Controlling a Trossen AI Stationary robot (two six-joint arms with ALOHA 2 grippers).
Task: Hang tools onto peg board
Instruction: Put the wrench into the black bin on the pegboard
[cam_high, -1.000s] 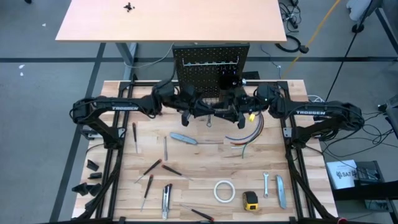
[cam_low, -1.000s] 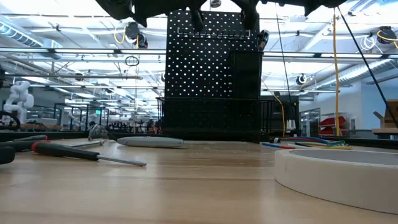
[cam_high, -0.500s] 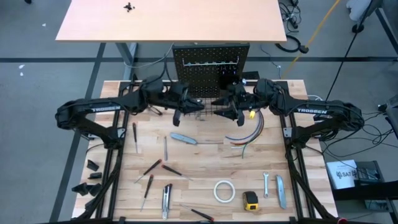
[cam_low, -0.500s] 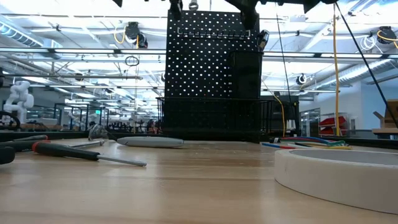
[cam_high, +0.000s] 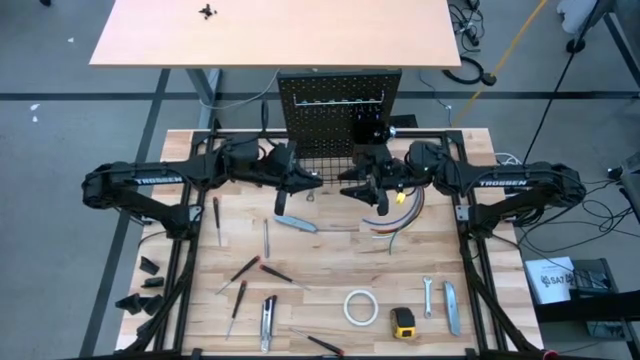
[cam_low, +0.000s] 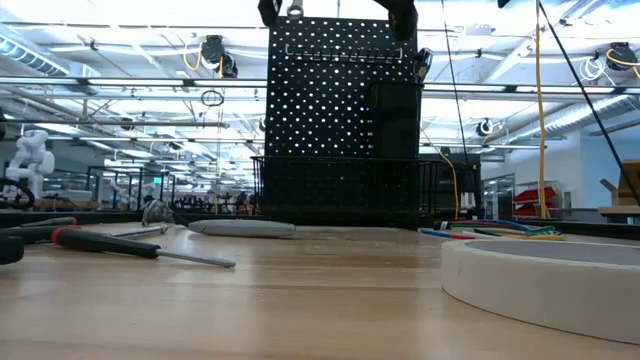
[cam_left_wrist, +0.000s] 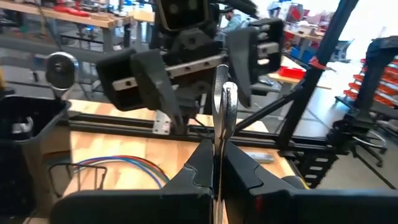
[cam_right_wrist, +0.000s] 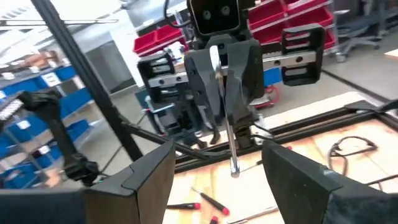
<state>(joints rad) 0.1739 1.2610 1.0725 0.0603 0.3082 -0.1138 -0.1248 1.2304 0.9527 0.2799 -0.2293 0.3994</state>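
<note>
The black peg board (cam_high: 335, 105) stands upright at the table's far edge, also seen in the low view (cam_low: 340, 110). In front of it my left gripper (cam_high: 305, 180) is shut on a silver wrench (cam_right_wrist: 231, 134), high above the table. My right gripper (cam_high: 355, 187) faces it a short way to the right, open and holding nothing; its fingers frame the right wrist view (cam_right_wrist: 217, 186). The other tools lie flat on the wooden table (cam_high: 320, 255). My left gripper pinches the wrench's shaft (cam_left_wrist: 219, 134) between its two fingers (cam_left_wrist: 199, 165). The fingers come level from the table's left and lie across the wrench. It stands about upright, lifted clear, its longer part (cam_right_wrist: 234, 163) hanging below the fingers.
A grey utility knife (cam_high: 295, 222), screwdrivers (cam_high: 245, 268), a white tape roll (cam_high: 360, 307), a yellow tape measure (cam_high: 403, 321) and a small wrench (cam_high: 428, 296) lie on the table. Coloured wires (cam_high: 395, 215) curl below my right gripper. A wire basket (cam_high: 328, 165) juts out from the board's foot.
My left gripper has drawn back toward the table's left edge with the wrench, away from my right gripper, keeping its height and rolling about its own axis. The wrench has stayed clear of the table.
</note>
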